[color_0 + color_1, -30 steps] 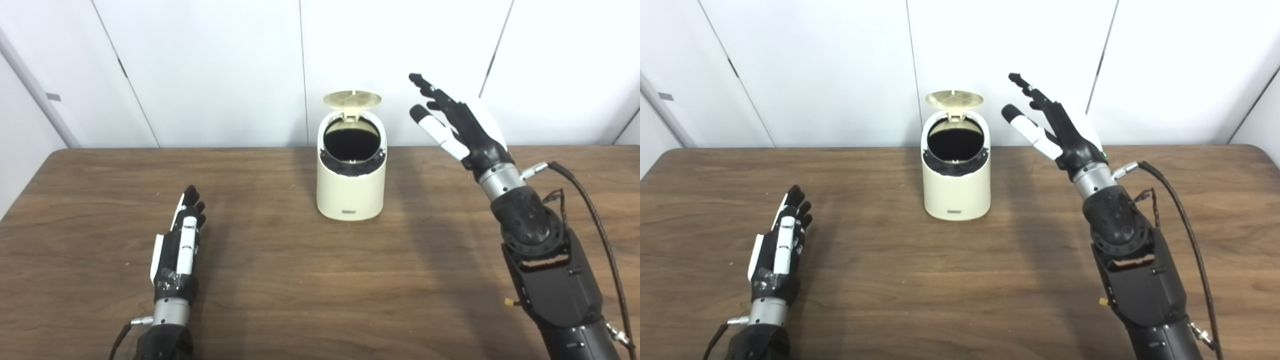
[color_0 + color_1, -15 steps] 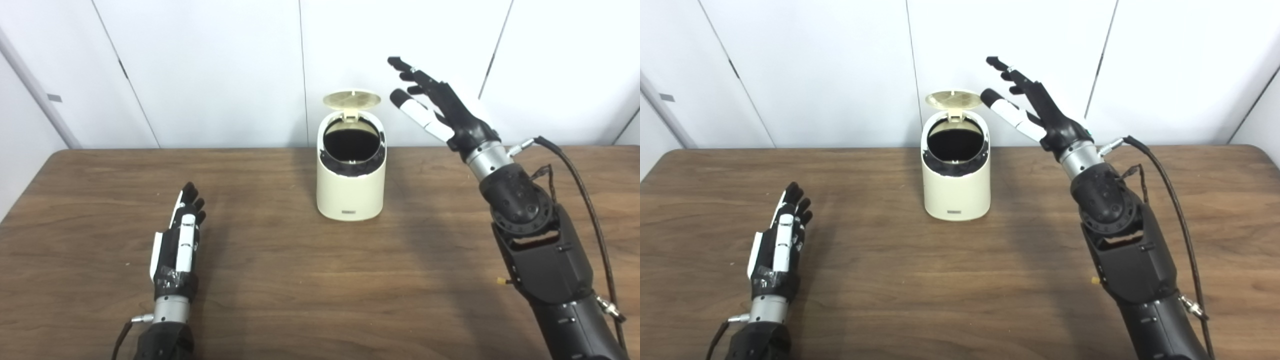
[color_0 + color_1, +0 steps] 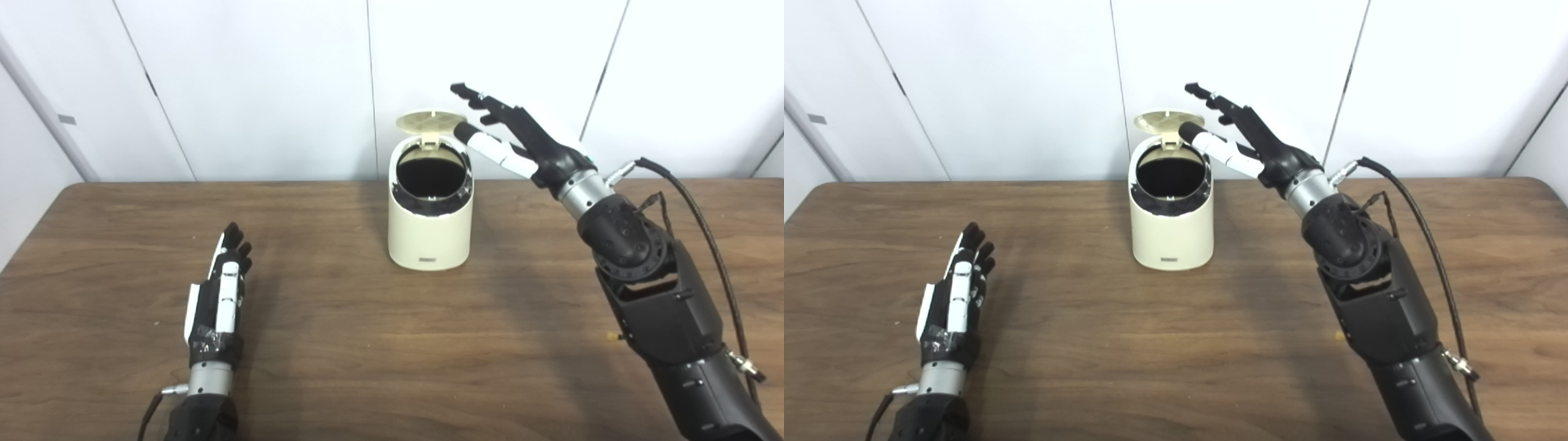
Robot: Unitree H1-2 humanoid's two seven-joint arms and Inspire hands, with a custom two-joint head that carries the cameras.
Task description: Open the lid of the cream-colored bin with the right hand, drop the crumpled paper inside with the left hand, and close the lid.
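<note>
The cream-coloured cylindrical plastic bin (image 3: 430, 214) stands on the dark brown wooden table (image 3: 367, 343), toward its far edge at centre. Its round hinged lid (image 3: 430, 120) is tipped up and back at the bin's 12 o'clock, leaving the dark opening exposed.

The right hand (image 3: 520, 136) is raised at the bin's 2 o'clock with fingers spread and nothing held. Its black-tipped thumb lies at the right edge of the lid; whether it touches cannot be told. In my judgement this placement, above and behind the rim, suits pushing the lid forward and down.

The left hand (image 3: 222, 294) is held upright above the table at the bin's 8 o'clock, well apart from it, fingers extended and close together, gripping nothing. It appears parked clear of the working area.

No crumpled paper is visible on the table or in either hand. The bin's interior is too dark to confirm its contents. Judged from this layout, closing the lid is the step in hand.
</note>
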